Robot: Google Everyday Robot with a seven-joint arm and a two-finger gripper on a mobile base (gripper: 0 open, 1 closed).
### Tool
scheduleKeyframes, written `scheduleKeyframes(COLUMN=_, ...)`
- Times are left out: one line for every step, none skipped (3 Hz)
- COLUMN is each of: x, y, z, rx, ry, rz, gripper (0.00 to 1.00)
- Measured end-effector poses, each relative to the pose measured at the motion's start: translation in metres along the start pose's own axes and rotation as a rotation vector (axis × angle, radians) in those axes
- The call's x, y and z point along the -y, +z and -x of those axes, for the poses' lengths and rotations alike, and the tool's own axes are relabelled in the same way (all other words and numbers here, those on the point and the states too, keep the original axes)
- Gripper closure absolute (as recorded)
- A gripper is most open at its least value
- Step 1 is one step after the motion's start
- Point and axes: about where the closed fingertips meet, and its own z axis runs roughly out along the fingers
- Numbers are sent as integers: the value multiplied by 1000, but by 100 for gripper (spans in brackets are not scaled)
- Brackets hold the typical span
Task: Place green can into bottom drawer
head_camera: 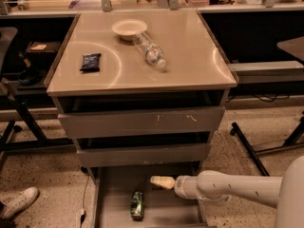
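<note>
**Can lying in the lowest drawer**

Tabletop first: the beige cabinet top carries a white bowl, a clear water bottle on its side just beside it, and a dark snack packet near the left edge. The floor is speckled (someone's white shoe shows at the left). The bottom drawer stands open. On its grey floor the green can lies on its side, patterned green and white. The gripper hovers just up and to the right of it, holding nothing; I cannot tell how far open it is.
</note>
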Motion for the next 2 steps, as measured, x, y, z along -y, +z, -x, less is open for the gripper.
scheduleKeyframes(x=0, y=0, z=-1, rx=-2, ry=0, rz=1, gripper=0)
scheduleKeyframes(x=-1, y=-14, z=6, rx=17, ry=2, rz=-11, gripper=0)
